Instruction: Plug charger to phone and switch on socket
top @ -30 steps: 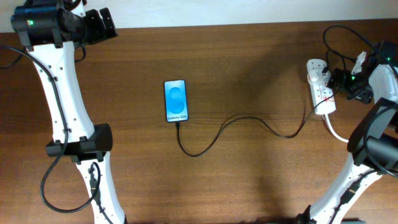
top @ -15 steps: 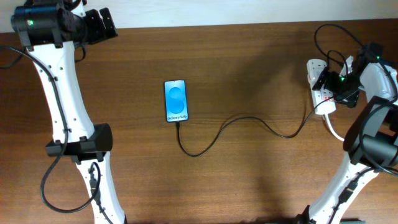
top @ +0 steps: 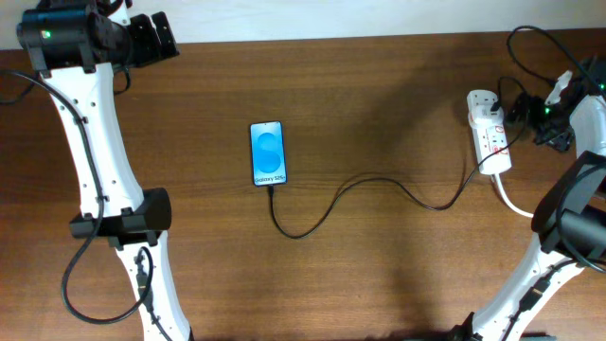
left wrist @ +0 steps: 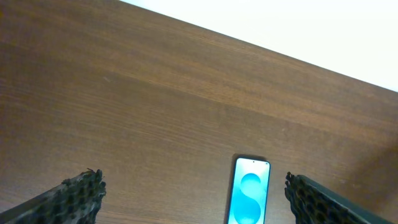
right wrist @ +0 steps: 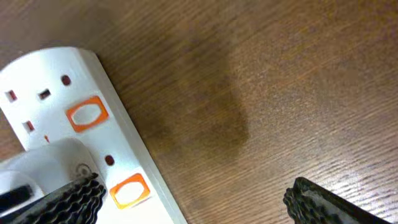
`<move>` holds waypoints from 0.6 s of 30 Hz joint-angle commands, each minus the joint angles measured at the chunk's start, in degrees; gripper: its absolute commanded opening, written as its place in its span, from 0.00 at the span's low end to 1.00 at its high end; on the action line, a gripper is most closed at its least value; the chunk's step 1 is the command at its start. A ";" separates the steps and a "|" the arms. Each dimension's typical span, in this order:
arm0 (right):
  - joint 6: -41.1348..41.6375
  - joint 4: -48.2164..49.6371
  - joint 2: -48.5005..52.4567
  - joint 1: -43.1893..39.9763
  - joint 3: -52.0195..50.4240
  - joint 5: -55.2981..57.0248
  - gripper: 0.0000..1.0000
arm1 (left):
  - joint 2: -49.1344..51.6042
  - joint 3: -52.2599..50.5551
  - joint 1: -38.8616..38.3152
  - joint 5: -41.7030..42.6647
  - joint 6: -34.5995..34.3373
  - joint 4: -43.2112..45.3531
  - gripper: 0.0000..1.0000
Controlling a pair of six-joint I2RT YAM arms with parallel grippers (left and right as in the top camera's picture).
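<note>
The phone (top: pixel 268 152) lies flat mid-table, its blue screen up; it also shows in the left wrist view (left wrist: pixel 250 198). The black charger cable (top: pixel 379 181) runs from the phone's lower edge, loops, and reaches the white socket strip (top: pixel 491 138) at the right. My right gripper (top: pixel 528 116) is open just right of the strip's far end. In the right wrist view (right wrist: pixel 196 205) one finger (right wrist: pixel 68 202) hangs over the strip (right wrist: pixel 74 74), near its orange-framed switches (right wrist: pixel 86 115). My left gripper (top: pixel 156 38) is open and empty at the far left; it also shows in the left wrist view (left wrist: pixel 193 205).
A white plug block (right wrist: pixel 37 165) sits in the strip. The strip's thick white cord (top: pixel 511 202) runs off toward the right arm's base. The table's far edge (left wrist: pixel 261 46) meets a white wall.
The right gripper came in over the socket strip half a second ago, then drew back to the right and farther away. Phone, cable and left arm have not moved.
</note>
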 commanded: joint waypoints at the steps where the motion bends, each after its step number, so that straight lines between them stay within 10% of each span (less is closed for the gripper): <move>1: 0.31 0.20 -0.07 0.42 1.11 -1.11 0.98 | -0.35 -0.09 0.09 -0.44 -0.31 0.07 0.99; 18: 0.15 -3.13 1.36 0.42 0.46 0.44 0.99 | -0.35 -0.09 0.09 -0.44 -0.31 0.07 0.99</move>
